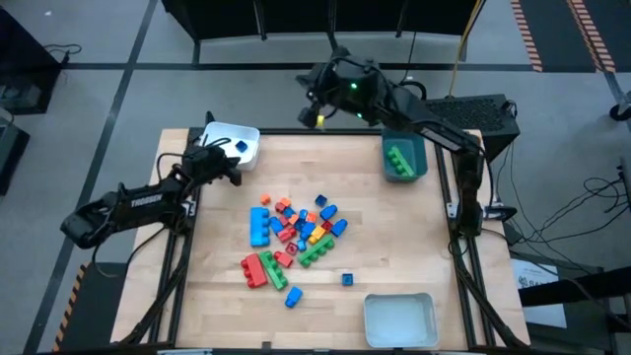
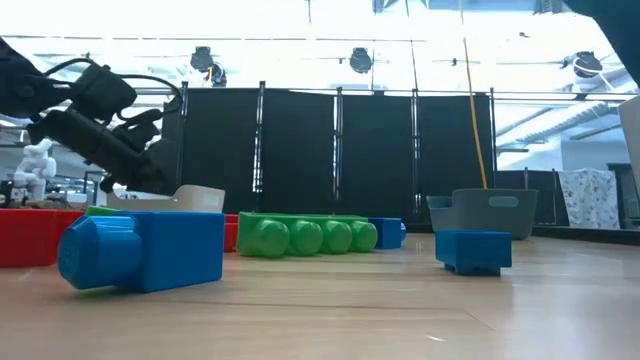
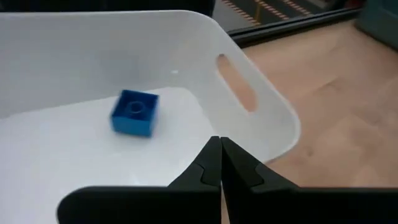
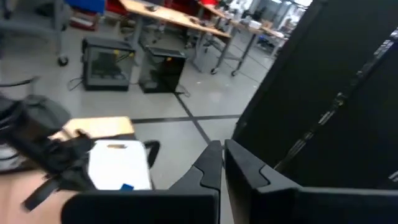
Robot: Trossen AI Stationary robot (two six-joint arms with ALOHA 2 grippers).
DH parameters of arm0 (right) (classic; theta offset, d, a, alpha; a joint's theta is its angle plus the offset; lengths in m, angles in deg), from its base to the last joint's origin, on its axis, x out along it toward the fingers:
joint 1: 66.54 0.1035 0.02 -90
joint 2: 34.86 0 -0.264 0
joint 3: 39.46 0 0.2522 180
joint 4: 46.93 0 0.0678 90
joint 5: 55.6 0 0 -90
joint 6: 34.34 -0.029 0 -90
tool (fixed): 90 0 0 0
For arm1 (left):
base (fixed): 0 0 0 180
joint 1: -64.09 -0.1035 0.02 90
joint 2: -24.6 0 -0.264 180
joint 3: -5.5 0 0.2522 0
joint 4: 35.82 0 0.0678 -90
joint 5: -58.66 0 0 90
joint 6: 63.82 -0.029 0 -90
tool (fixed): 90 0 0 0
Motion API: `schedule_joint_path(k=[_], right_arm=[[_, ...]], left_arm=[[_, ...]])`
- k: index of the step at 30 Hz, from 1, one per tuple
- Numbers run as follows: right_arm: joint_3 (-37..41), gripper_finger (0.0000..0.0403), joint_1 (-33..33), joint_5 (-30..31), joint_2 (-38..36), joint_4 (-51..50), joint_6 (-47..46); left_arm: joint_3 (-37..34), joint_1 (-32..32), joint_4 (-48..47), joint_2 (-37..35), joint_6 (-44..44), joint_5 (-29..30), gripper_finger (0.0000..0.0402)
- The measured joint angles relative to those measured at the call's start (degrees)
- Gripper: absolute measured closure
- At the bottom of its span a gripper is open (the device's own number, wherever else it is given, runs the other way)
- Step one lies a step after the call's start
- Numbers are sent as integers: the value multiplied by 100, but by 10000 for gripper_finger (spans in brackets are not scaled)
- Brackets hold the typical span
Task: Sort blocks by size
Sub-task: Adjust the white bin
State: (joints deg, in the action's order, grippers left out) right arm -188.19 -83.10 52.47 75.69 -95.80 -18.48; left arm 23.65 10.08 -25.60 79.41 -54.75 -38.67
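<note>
Sorting has barely begun, judging by what lies where. One small blue cube (image 3: 134, 112) sits in the white tray (image 3: 261, 118), just ahead of the left gripper (image 3: 221, 163), whose fingers are pressed together and hold nothing. A green brick (image 1: 399, 158) lies in the teal tray (image 1: 422, 170). The pale tray (image 1: 399, 320) at the near table edge shows no blocks.

Right gripper (image 4: 217, 165) is up off the table's far edge, fingers together, empty; nothing of the task lies near its tips.

Left to do: the main pile (image 1: 294, 232) at mid-table, well apart from both sets of fingers, holds nearly all the blocks, mixed red, blue, green, orange, yellow. Two blue strays (image 1: 347, 279) lie beside it.

Writing: white lettering on the left arm (image 1: 138, 202), "TROSSEN", likely the maker's name. No other labels legible.
</note>
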Motion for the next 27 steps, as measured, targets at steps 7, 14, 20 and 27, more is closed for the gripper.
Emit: schedule_joint_path(k=[7,14,20,27], right_arm=[[-9,402,112,11,-241,-306,-11],[2,403,125,-14,-130,-805,-112],[2,403,196,6,-132,-1147,-272],[2,403,256,12,-160,-1175,-187]], left_arm=[[328,530,291,606,308,15,400],[1013,682,481,1334,146,650,400],[1632,602,353,2044,9,768,400],[2094,602,-104,2740,3,556,400]])
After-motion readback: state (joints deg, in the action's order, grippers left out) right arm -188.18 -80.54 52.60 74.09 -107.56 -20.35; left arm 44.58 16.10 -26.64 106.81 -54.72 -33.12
